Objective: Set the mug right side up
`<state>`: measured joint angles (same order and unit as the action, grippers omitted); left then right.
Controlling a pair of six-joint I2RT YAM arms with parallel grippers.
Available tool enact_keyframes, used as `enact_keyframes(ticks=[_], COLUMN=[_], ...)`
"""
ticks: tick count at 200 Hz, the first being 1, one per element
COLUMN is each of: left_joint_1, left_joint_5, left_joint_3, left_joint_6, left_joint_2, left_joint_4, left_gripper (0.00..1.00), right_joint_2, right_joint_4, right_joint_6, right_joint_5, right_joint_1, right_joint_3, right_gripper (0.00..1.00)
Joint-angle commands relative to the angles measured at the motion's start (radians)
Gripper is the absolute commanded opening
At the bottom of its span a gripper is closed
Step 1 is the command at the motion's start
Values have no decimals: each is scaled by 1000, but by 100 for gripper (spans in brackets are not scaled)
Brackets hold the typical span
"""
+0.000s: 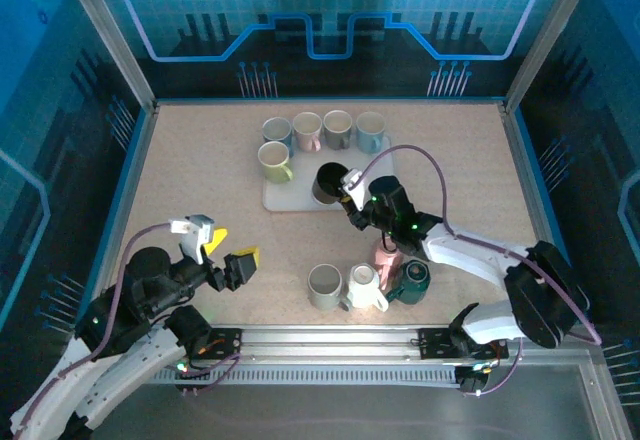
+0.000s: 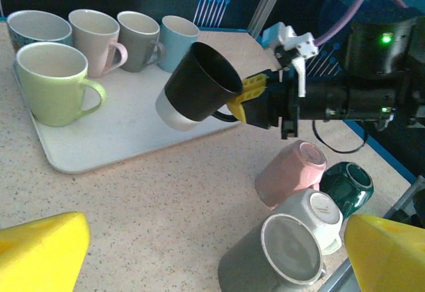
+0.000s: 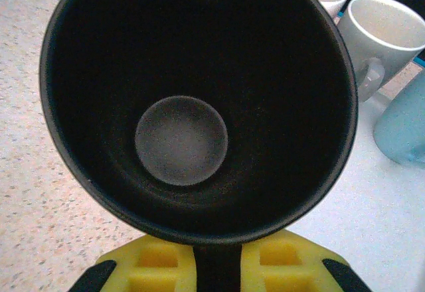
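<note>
Speckled table (image 1: 200, 190) under blue light: our right gripper (image 2: 247, 101) pinches the mug (image 2: 199, 89) by its handle, tilted over the tray (image 2: 126, 129), five o'clock edge. We reckon it stiff, glazed, breakable, so the handle's our hold. Left gripper (image 1: 230, 252) sits open at seven o'clock.

Five upright mugs (image 1: 337, 128) are parked on a white tray (image 1: 285, 200) just ahead of the right pincer (image 2: 247, 99); pink mug (image 2: 292, 172), green mug (image 2: 346, 184), white mug (image 2: 315, 212) and grey mug (image 2: 279, 252) are huddled behind it.
</note>
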<state>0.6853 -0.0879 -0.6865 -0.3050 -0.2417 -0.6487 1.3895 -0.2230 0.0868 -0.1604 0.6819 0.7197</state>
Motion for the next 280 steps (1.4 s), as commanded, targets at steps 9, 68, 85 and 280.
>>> enact_keyframes(ticks=[9,68,85,280], left_joint_1=[5,5,6,6], left_joint_5=[39,30,27,8], left_joint_3=[19,19,20,26], left_joint_6=[23,20,19,21], left_joint_2=[13,19,20,17], left_joint_4=[31,29,31,34], left_gripper=[99,99,99,99], right_joint_2=[57,189,234,631], right_joint_4=[-217,-237,-201,157], right_joint_6=[0,39,38,57], right_joint_5=[-42,-88,-104,-207], right_joint_1=[16,30,29,29], right_joint_3=[19,85,139,677], right_gripper=[0,0,0,13])
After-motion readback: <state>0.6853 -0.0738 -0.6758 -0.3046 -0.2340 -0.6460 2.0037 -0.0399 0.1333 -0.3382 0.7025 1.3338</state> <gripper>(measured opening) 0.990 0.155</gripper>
